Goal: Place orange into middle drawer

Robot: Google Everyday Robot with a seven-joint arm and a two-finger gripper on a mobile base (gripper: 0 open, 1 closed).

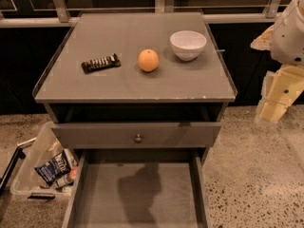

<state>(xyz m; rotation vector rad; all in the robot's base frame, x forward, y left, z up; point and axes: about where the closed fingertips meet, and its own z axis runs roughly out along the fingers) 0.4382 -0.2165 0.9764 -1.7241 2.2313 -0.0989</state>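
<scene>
The orange [148, 60] sits on the grey cabinet top [133, 84], between a dark rectangular bar [100, 62] on its left and a white bowl [188, 44] on its right. The middle drawer [137, 194] is pulled out at the bottom of the view, its flat grey floor bare. My gripper [273, 110] hangs off the cabinet's right side, above the level of the top and well away from the orange. It holds nothing that I can see.
A grey drawer front with a small round knob [138, 138] sits above the open drawer. A clear plastic bin [40, 167] with packets stands on the floor at the left. A railing [142, 11] runs behind the cabinet.
</scene>
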